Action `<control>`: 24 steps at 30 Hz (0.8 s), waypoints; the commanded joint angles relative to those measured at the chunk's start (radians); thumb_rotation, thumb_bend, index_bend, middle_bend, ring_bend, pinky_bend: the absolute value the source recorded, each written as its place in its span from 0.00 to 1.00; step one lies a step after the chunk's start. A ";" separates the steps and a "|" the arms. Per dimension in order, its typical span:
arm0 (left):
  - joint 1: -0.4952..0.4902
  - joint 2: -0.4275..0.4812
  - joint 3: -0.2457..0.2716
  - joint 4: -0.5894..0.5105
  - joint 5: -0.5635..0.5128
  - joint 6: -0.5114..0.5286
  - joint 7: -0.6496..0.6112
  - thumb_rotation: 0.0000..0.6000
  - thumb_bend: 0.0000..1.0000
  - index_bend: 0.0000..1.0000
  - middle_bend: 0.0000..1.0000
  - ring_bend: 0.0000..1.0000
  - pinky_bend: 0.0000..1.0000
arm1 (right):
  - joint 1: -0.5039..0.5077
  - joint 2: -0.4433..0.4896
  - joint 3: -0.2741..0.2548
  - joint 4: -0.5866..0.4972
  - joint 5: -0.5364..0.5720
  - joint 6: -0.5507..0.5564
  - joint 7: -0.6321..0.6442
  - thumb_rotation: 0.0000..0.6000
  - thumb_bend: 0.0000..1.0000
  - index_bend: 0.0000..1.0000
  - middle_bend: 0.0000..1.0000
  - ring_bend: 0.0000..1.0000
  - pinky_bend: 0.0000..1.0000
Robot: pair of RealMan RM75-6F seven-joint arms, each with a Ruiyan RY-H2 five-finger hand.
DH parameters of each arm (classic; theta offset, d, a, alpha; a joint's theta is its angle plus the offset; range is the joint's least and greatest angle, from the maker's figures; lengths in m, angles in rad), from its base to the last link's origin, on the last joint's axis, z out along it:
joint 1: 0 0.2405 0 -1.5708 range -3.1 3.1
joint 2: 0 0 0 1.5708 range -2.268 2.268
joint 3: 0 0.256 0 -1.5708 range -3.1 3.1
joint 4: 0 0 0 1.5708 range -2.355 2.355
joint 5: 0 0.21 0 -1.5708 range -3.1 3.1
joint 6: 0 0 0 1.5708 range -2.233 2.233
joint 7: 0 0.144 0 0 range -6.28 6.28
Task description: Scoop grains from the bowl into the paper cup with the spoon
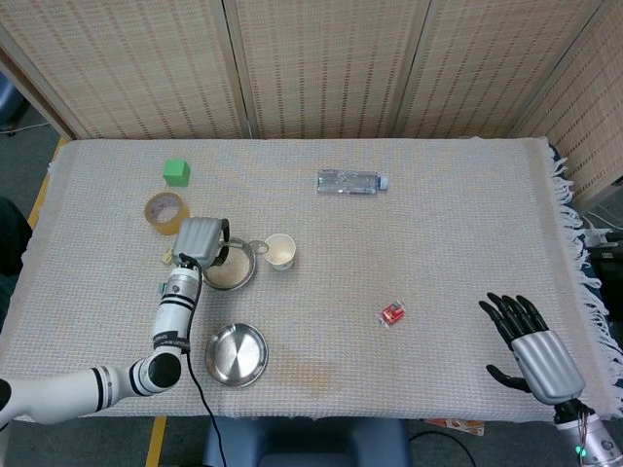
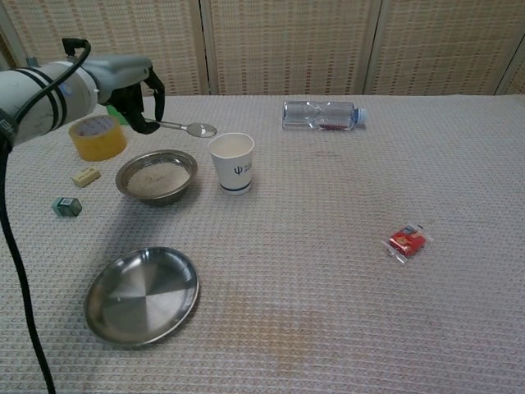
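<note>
My left hand (image 2: 131,82) (image 1: 201,240) grips the handle of a metal spoon (image 2: 187,128). The spoon is held level in the air, its scoop just left of the white paper cup (image 2: 231,162) (image 1: 279,251) and above the cup's rim height. The steel bowl of pale grains (image 2: 156,176) (image 1: 232,274) sits on the cloth below and left of the spoon. Whether grains lie in the scoop cannot be made out. My right hand (image 1: 533,347) rests far off at the table's front right, fingers spread, holding nothing.
An empty steel plate (image 2: 142,294) lies in front of the bowl. A yellow tape roll (image 2: 97,136), a green cube (image 1: 176,172), a small tan block (image 2: 85,176) and a teal piece (image 2: 66,206) sit left. A water bottle (image 2: 321,114) lies behind, a red packet (image 2: 407,243) to the right.
</note>
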 commanded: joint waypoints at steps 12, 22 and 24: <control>-0.071 -0.169 0.131 0.225 0.217 0.137 0.016 1.00 0.39 0.80 1.00 1.00 1.00 | 0.002 0.007 0.004 0.002 0.014 -0.004 0.016 1.00 0.09 0.00 0.00 0.00 0.00; -0.055 -0.322 0.272 0.542 0.524 0.252 -0.040 1.00 0.39 0.81 1.00 1.00 1.00 | -0.005 0.010 0.000 -0.002 0.005 0.009 0.013 1.00 0.09 0.00 0.00 0.00 0.00; -0.054 -0.348 0.280 0.604 0.563 0.265 -0.045 1.00 0.39 0.81 1.00 1.00 1.00 | -0.004 0.012 -0.001 -0.003 0.005 0.007 0.014 1.00 0.09 0.00 0.00 0.00 0.00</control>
